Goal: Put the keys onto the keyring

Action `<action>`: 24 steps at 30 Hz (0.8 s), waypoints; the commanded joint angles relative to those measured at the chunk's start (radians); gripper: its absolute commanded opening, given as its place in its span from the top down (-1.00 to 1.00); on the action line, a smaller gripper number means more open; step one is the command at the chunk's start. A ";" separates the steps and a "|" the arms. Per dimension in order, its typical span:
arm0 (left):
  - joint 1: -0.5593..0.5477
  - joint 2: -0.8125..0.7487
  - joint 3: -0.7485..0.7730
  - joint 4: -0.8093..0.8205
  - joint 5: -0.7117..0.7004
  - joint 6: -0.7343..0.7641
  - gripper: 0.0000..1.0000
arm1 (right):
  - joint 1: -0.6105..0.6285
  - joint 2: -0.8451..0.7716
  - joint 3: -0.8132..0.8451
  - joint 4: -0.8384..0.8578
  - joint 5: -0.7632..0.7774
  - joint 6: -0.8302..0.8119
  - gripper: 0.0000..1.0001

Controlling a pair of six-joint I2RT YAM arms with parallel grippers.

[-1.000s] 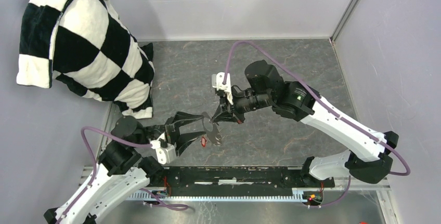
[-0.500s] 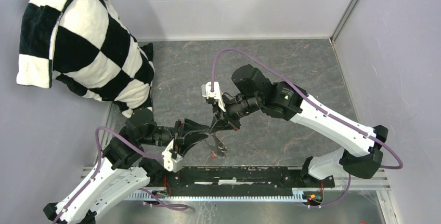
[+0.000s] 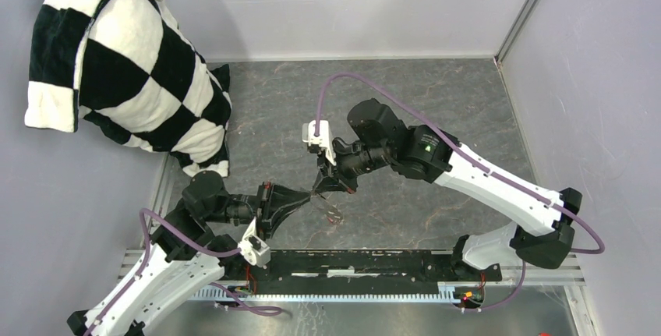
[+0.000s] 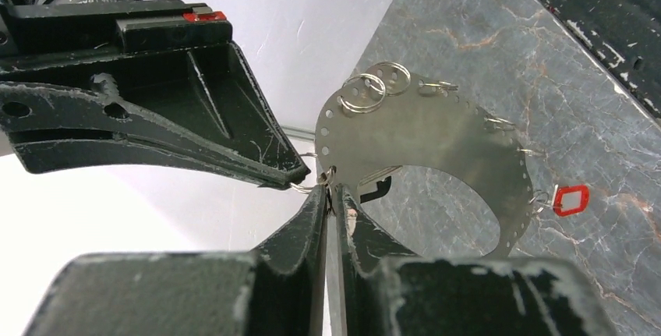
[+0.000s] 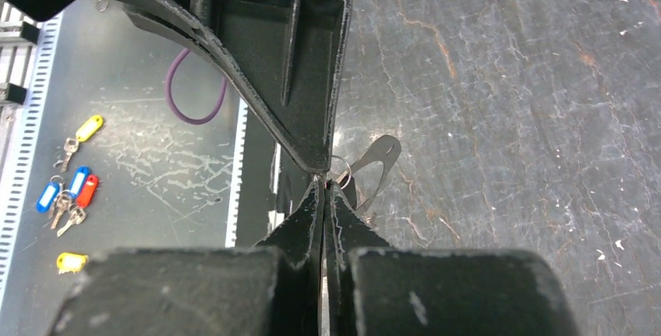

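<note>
The keyring is a flat silvery perforated loop hanging in the air between both arms, and it carries several small split rings. A red-tagged key dangles from its right side. A black-headed key hangs behind its lower left edge. My left gripper is shut to a thin slit on that lower edge, beside a small split ring. My right gripper is shut, pinching the same corner from the other side. From above, the two grippers meet tip to tip, with the keyring below them.
A black-and-white checkered pillow leans in the back left corner. Spare keys with yellow, blue and red tags lie on the metal shelf in front of the table. A purple cable loops over that shelf.
My left gripper has swung towards the keyring and closed from wide open onto its edge. The right arm shifted left and lower with the keyring, then held still.
</note>
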 commanded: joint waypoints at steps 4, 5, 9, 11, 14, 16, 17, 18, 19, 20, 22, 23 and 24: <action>-0.001 -0.002 -0.012 0.069 -0.038 0.025 0.74 | -0.001 -0.142 -0.174 0.328 0.063 0.112 1.00; -0.001 0.000 -0.009 0.069 -0.040 0.023 0.74 | -0.001 -0.155 -0.202 0.364 0.066 0.119 1.00; -0.001 -0.002 -0.001 0.069 -0.050 -0.010 0.75 | -0.001 -0.211 -0.297 0.497 0.094 0.171 1.00; -0.001 -0.009 -0.004 0.069 -0.057 -0.005 0.79 | -0.001 -0.238 -0.352 0.575 0.104 0.199 1.00; -0.002 -0.021 -0.016 0.069 -0.076 0.032 0.81 | 0.000 -0.242 -0.388 0.604 0.104 0.211 1.00; -0.001 -0.034 -0.020 0.070 -0.105 0.052 0.69 | -0.001 -0.231 -0.383 0.584 0.087 0.209 1.00; -0.001 -0.036 -0.021 0.074 -0.123 0.045 0.45 | -0.001 -0.228 -0.379 0.570 0.084 0.205 1.00; -0.001 -0.037 -0.017 0.076 -0.145 0.040 0.24 | -0.001 -0.225 -0.371 0.553 0.075 0.198 1.00; -0.001 -0.036 -0.014 0.069 -0.166 0.042 0.16 | -0.002 -0.222 -0.362 0.535 0.063 0.189 1.00; -0.001 -0.031 -0.006 0.040 -0.181 0.055 0.12 | -0.001 -0.217 -0.352 0.521 0.045 0.183 1.00; -0.002 -0.019 0.012 -0.004 -0.198 0.054 0.02 | -0.001 -0.207 -0.327 0.487 0.001 0.166 0.99; -0.001 -0.011 0.022 -0.017 -0.194 0.038 -0.01 | -0.001 -0.200 -0.316 0.471 -0.026 0.160 1.00; -0.001 -0.003 0.033 -0.049 -0.183 0.023 -0.03 | 0.000 -0.192 -0.306 0.462 -0.060 0.157 1.00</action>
